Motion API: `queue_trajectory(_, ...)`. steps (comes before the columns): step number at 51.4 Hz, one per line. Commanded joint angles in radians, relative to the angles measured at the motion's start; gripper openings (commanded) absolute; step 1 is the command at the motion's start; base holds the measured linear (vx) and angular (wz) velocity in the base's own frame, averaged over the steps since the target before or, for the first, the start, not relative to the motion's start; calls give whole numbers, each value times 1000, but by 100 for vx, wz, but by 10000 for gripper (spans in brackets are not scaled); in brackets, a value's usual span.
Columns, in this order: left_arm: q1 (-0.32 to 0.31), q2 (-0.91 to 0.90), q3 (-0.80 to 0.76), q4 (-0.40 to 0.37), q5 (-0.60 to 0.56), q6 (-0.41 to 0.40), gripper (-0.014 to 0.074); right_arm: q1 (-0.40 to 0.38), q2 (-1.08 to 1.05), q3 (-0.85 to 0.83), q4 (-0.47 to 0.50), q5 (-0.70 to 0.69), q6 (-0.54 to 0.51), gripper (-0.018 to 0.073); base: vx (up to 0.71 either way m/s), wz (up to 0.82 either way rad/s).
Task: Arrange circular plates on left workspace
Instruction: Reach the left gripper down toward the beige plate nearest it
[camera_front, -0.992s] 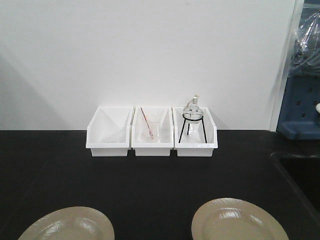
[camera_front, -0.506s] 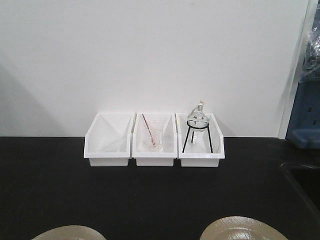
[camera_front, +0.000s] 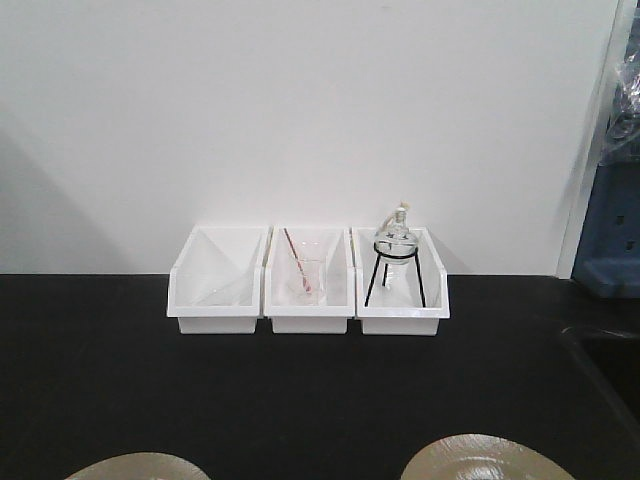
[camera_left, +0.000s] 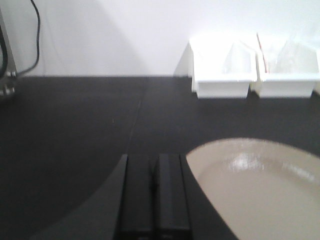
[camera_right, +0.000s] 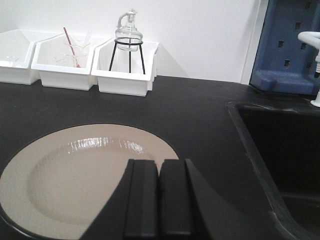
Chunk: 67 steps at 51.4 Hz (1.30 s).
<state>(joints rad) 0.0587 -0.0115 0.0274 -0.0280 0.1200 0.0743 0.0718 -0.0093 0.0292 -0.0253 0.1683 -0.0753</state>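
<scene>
Two tan round plates lie flat on the black countertop (camera_front: 300, 390). In the front view only their far rims show at the bottom edge, the left plate (camera_front: 135, 467) and the right plate (camera_front: 485, 458). The left plate (camera_left: 260, 185) lies just right of my left gripper (camera_left: 154, 160), which is shut and empty above the counter. The right plate (camera_right: 75, 175) lies under and left of my right gripper (camera_right: 159, 164), which is shut and empty above the plate's right rim.
Three white bins stand in a row at the back wall: an almost empty one (camera_front: 215, 280), one with a beaker and red rod (camera_front: 308, 280), one with a flask on a black tripod (camera_front: 400, 280). A recessed sink (camera_right: 285, 160) lies at the right, with a blue rack (camera_right: 292, 45) behind it.
The front view has shifted since a second ago: the plates slid down to the bottom edge and the bins sit lower and slightly right. Since half a second ago the front view has barely changed, but both my grippers are moving.
</scene>
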Motion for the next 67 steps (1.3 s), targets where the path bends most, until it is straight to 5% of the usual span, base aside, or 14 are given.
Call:
queue_trajectory(1, -7, -15, 14, -2, -209, -7, 0, -3, -14, 21, -9, -139, -12, -5, 0, 0)
queue_trajectory(7, -7, -15, -9, -39, -364, -60, 0, -3, -14, 18, 1, -323, 0, -5, 0, 0)
queue_trajectory(14, -7, -15, -82, -110, -377, -204, 0, -2, -13, -41, 104, -442, 145, -5, 0, 0)
queue_trajectory(21, -7, -3, -191, -166, -271, -350, 0, -2, 26, -182, 187, -305, 194, -5, 0, 0)
queue_trajectory(30, -7, 131, -376, -163, -52, -336, 0, -2, 246, -418, 189, -69, 187, -5, 0, 0)
queue_trajectory(38, -7, 343, -563, -240, 94, -334, 0, -2, 540, -660, 237, 153, 180, -5, 0, 0)
queue_trajectory(44, -7, 511, -685, -324, 191, -238, 0, -2, 734, -810, 311, 315, 109, -5, 0, 0)
queue_trajectory(49, -7, 630, -760, -444, 277, -68, 0, -2, 883, -925, 437, 453, -17, -5, 0, 0)
queue_trajectory(59, -6, 875, -844, -907, 454, 372, 0, -3, 1147, -1076, 851, 706, -370, -5, 0, 0)
queue_trajectory(67, 33, 1031, -847, -1148, 589, 530, 0, -4, 1264, -1083, 983, 790, -476, -5, 0, 0)
